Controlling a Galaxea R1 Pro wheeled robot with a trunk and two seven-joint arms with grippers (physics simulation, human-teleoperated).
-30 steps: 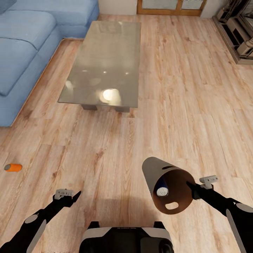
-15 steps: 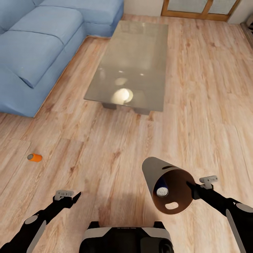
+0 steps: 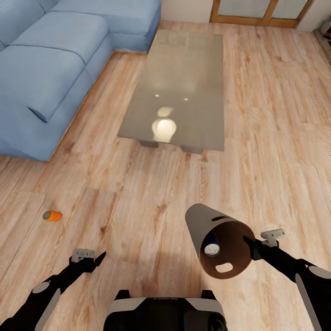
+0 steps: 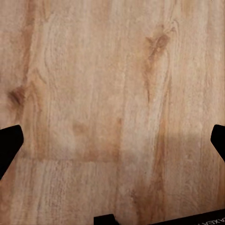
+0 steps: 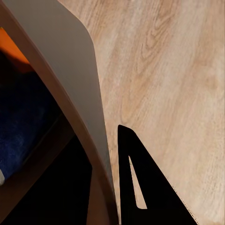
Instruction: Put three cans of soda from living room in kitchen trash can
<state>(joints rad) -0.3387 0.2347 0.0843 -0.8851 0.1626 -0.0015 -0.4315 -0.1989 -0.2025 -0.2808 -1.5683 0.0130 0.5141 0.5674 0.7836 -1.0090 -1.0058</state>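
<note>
Soda cans: one floored [image 3: 53, 215], two binned [image 3: 212, 246]

Floor [image 3: 257, 138]: light wood planks, visible grain and knots, faint satin sheen. Low table [image 3: 184, 82]: glass top, glossy, mirrors ceiling lights. Sofa [image 3: 50, 69]: blue cloth, matt, soft-looking. Bin [image 3: 202, 225]: smooth tan outside, matt brown inside (no grain visible). Blue can [image 3: 211, 243] inside it: silver metallic top. Orange can [image 3: 53, 215] on floor: smooth, grey metal end. Gripper fingers [image 5: 140, 187]: matt black plastic-looking. Door frame [image 3: 257, 20]: varnished wood.
</note>
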